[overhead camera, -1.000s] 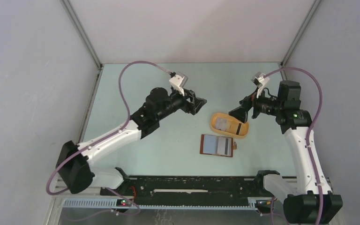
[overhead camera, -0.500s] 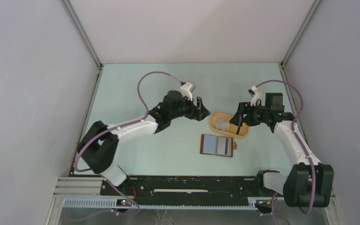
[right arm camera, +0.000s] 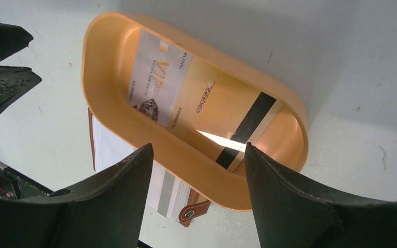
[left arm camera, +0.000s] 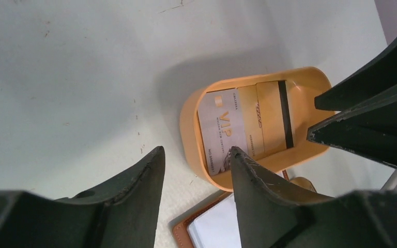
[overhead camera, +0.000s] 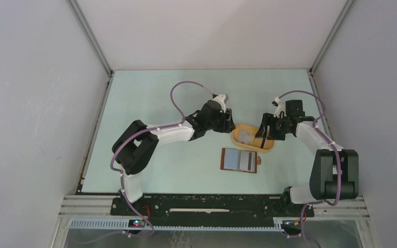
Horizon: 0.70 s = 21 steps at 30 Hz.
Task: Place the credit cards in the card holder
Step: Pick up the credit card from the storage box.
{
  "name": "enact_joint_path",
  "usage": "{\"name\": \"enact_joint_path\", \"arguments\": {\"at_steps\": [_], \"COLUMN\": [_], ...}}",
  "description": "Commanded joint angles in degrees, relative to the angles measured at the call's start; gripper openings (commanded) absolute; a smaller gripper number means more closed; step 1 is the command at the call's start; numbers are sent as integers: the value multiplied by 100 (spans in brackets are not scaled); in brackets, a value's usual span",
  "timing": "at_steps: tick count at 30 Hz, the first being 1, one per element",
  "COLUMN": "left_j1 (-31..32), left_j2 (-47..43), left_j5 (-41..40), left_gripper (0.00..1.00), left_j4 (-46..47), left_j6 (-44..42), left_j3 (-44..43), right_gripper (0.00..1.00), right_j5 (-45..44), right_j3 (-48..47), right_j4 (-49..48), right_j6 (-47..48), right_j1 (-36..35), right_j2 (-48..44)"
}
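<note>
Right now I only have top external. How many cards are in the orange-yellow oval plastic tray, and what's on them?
Observer: Three, lying flat in the orange-yellow oval plastic tray: a pale card printed VIP and two yellowish cards, one with a black stripe.
Operator: Right end effector holding anything?
Observer: No. The right end effector is open and empty, looking down into the tray.
Operator: And the left?
Observer: The left end effector is open and empty too, at the tray's VIP end.
</note>
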State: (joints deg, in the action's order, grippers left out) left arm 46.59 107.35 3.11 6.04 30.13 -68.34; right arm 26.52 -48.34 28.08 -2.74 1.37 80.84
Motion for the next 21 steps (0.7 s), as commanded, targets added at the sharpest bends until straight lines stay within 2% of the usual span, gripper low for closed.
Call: {"name": "enact_joint_path", "arguments": {"at_steps": [1,5,18,21], "left_j1": [22,106,389,428], "left_j2": [177,267,523,598], "left_j5": [-386,-643,-818,-898], "left_gripper": [54,50,49,44], "left_j4": [-2,19,-30,-84], "left_j6": [403,590,767,852], "left_j3": [-378,-398,-566,-597], "right_gripper": [75,76,78,80], "right_j5": [-372,-703,-1602,-1723], "right_j3": [-277,-397,-510,-518], "right_j4": [-64,-14,91,85], "right_j6": [-252,-361,-732,-899], "right_j1": [-118,-285,-602,-660], "right_j2": [90,283,457,513]}}
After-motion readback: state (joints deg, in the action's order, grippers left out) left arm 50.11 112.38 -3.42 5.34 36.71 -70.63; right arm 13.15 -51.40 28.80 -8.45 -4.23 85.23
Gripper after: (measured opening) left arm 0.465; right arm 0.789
